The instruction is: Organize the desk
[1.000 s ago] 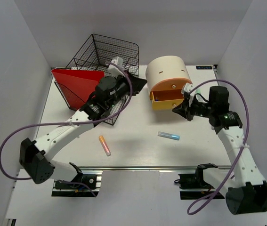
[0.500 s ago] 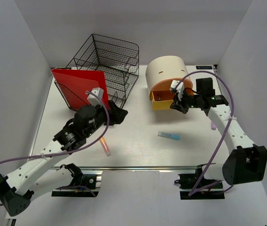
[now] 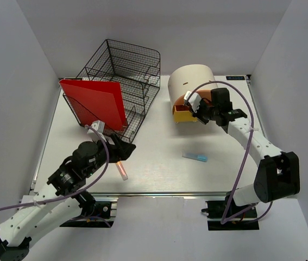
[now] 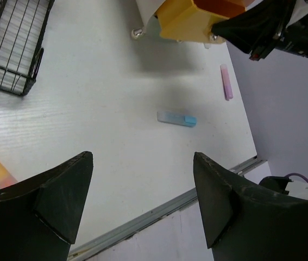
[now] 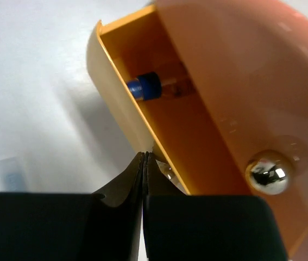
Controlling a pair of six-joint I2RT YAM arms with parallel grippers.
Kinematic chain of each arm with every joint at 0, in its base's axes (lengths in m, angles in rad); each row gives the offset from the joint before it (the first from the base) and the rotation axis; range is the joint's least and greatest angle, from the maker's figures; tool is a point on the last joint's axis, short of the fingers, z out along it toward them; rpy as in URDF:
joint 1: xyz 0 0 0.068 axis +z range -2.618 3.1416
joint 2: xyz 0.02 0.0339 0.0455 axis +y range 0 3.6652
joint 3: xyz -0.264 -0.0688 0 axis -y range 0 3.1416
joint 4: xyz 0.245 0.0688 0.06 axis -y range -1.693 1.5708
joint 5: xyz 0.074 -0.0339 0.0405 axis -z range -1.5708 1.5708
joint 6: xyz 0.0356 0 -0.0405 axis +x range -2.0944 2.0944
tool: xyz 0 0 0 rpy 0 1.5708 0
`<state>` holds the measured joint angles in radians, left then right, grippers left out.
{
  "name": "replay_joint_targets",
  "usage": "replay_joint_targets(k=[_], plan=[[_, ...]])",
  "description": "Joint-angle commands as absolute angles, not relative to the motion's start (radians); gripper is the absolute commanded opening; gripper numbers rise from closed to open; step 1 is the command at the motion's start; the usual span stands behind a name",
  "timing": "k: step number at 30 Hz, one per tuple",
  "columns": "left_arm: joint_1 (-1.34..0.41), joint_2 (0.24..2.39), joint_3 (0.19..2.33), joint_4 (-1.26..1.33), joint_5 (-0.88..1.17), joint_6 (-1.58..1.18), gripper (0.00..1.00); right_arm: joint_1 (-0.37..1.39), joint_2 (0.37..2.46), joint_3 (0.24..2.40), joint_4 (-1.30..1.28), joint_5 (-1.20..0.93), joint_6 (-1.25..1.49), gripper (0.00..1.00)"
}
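Handover: left arm back from the tray, right arm pushing the drawer.

The left fingers [image 3: 122, 150] have sprung apart and now hang spread and empty over the white surface [image 3: 159, 174], just beside the orange marker [image 3: 121, 169] and clear of the mesh tray [image 3: 134, 65], where the red folder [image 3: 95, 100] leans. The right fingers [image 5: 144, 182], pressed together, have moved in against the front lip of the yellow drawer [image 3: 183, 115], which now sticks out less from the beige drawer unit [image 3: 192, 79]; a blue-capped pen [image 5: 144, 87] lies inside. The folder looks filed and the drawer is probably closing. The orange marker, the blue marker [image 3: 195, 157] and the pink marker [image 4: 226, 81] are still loose.
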<state>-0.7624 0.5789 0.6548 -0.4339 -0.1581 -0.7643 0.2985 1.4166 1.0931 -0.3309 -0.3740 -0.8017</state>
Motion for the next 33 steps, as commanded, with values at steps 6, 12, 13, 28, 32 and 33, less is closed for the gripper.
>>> replay_joint_targets(k=[6,12,13,28,32,33], plan=[[-0.767,0.535,0.595,-0.468,-0.137,-0.827,0.85,0.336,1.463,1.088,-0.06,-0.118,-0.733,0.0],[-0.767,0.526,0.586,-0.465,-0.126,-0.83,0.85,0.348,1.506,1.108,-0.038,-0.068,-0.718,0.0],[-0.767,0.528,0.586,-0.463,-0.124,-0.831,0.85,0.35,1.506,1.108,-0.035,-0.072,-0.707,0.0],[-0.767,0.512,0.558,-0.42,-0.106,-0.845,0.86,0.318,1.227,0.911,-0.073,-0.345,-0.25,0.14],[-0.767,0.526,0.568,-0.422,-0.1,-0.845,0.86,0.269,1.209,0.865,-0.095,-0.364,-0.033,0.39],[-0.767,0.522,0.571,-0.425,-0.1,-0.844,0.86,0.246,1.183,0.841,-0.078,-0.37,-0.009,0.43]])
